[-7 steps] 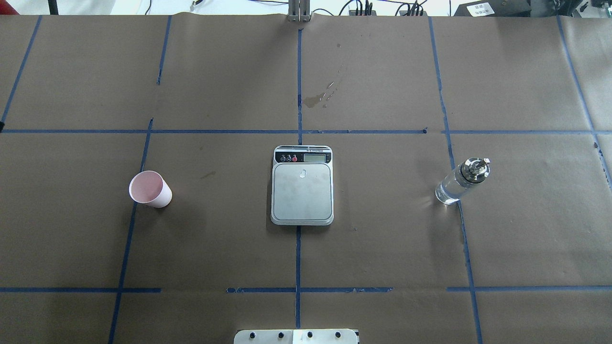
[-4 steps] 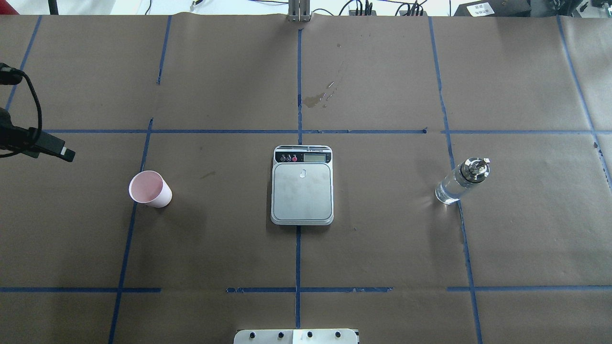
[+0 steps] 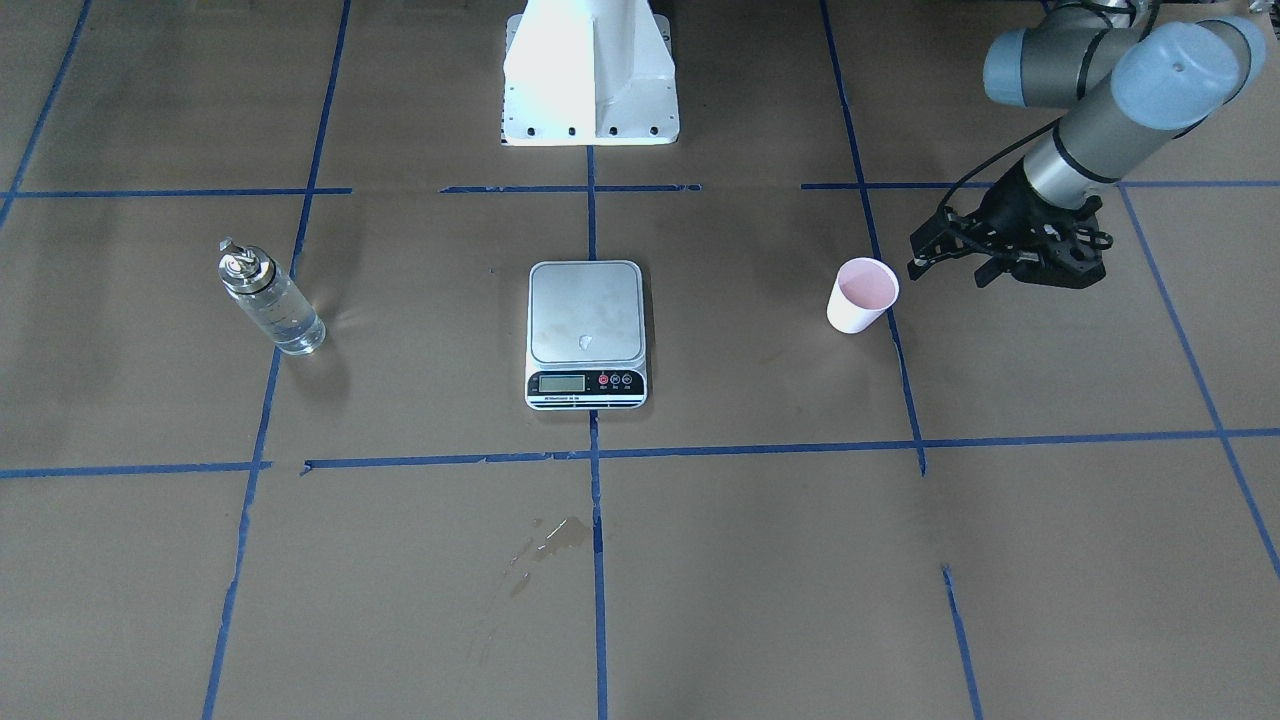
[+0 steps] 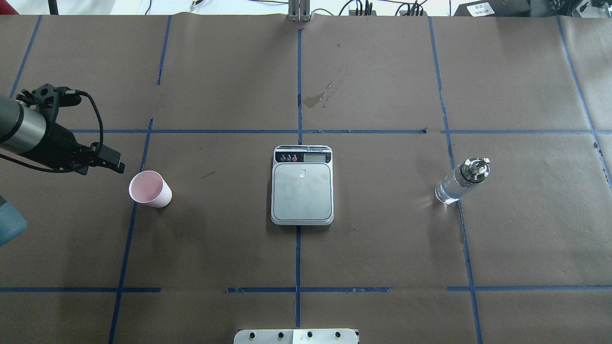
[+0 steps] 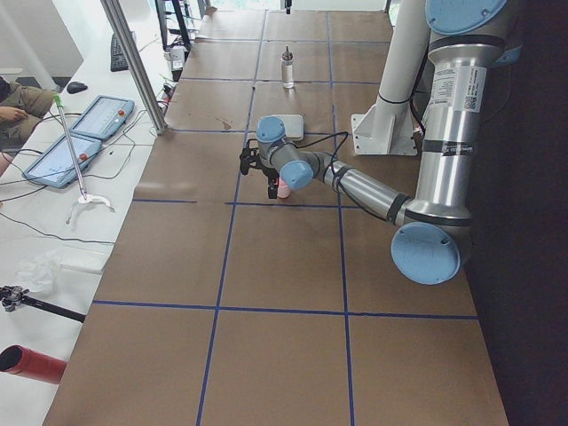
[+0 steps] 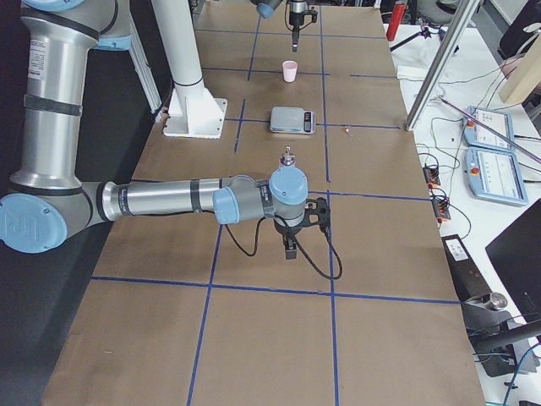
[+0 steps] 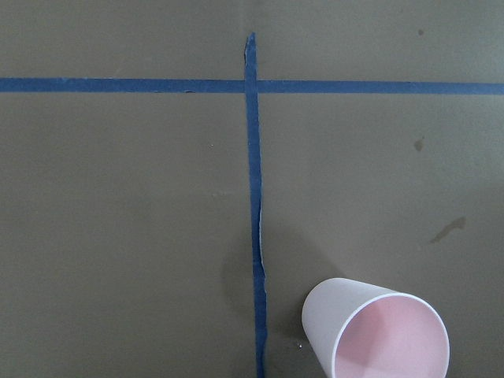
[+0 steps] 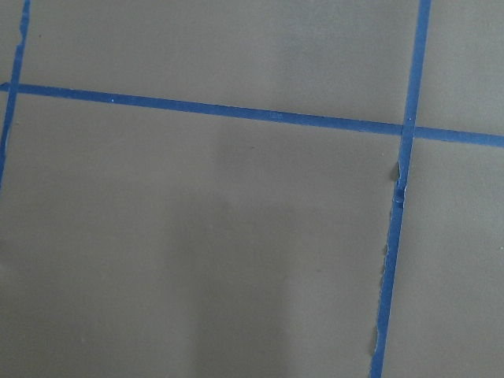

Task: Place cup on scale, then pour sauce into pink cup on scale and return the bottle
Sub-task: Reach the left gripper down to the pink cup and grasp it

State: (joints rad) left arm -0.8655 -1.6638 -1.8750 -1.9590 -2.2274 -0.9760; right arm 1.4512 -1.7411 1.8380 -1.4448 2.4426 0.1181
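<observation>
The cup (image 4: 149, 188) stands upright and empty on the table's left side, white outside and pink inside; it also shows in the front view (image 3: 862, 295) and the left wrist view (image 7: 378, 335). The scale (image 4: 302, 191) lies at the centre with nothing but a small drop on its platform. The bottle (image 4: 461, 181) of clear sauce stands at the right. My left gripper (image 4: 103, 166) hovers just left of the cup, apart from it, and looks open and empty (image 3: 950, 270). My right gripper (image 6: 290, 247) shows in the right side view, open and empty.
A wet stain (image 4: 315, 99) marks the brown paper beyond the scale. Blue tape lines cross the table. The robot's white base (image 3: 590, 75) stands on the near side of the scale. Operator tablets (image 5: 75, 142) lie on the side bench.
My left arm has come in from the left edge of the overhead view and moved right toward the cup. Cup, scale and bottle have not moved.
</observation>
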